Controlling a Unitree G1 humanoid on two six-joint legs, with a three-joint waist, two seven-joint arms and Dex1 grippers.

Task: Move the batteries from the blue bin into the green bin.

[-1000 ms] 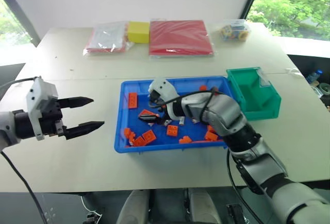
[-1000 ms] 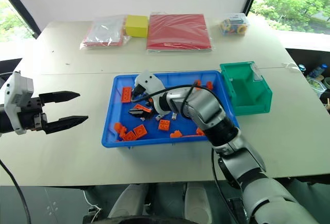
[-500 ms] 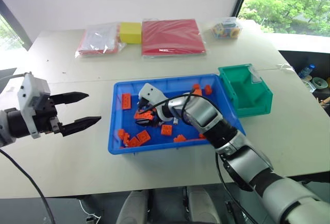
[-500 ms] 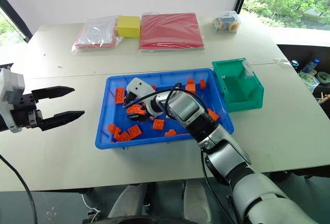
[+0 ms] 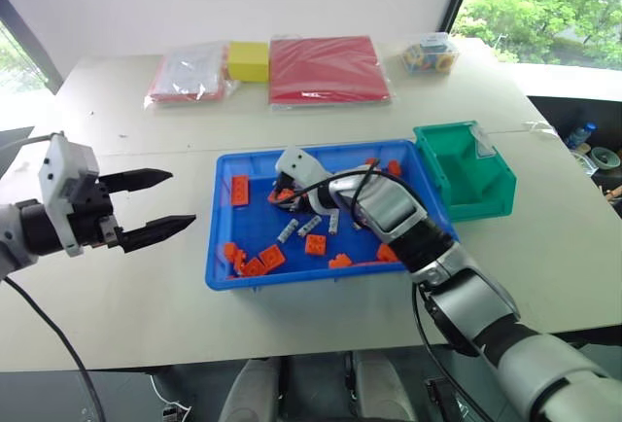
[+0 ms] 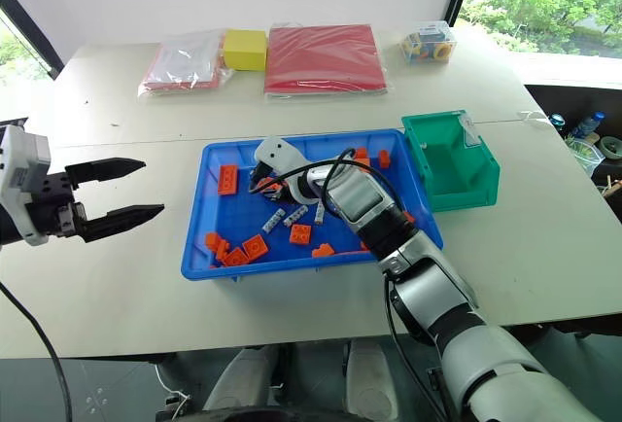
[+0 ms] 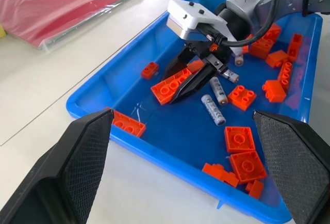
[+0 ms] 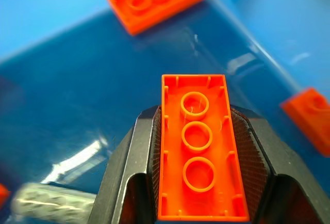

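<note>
Right end effector (image 5: 285, 195) is clamped on an orange toy brick (image 8: 198, 149), the brick wedged lengthwise between its two black fingers with its hollow underside showing; it sits low over the far-middle of the blue bin (image 5: 225, 276). That is a brick, not one of the task's objects, so I judge this grip a miss or a clearing move.

Three batteries (image 7: 213, 109) lie loose on the bin floor just near and right of that end effector, close together, among more scattered orange bricks (image 5: 325, 245).

No battery can be seen inside the green bin (image 5: 470, 174), which stands on the surface touching the blue bin's right end. As far as the pictures show, the transfer has not started and every visible battery remains to be moved.

Left end effector (image 5: 163, 206) hangs released, fingers spread, over the bare surface (image 5: 146, 325) well left of the blue bin.

Far across the surface lie a red packet (image 5: 328, 69), a yellow block (image 5: 247, 60) and a clear bag (image 5: 188, 72).
</note>
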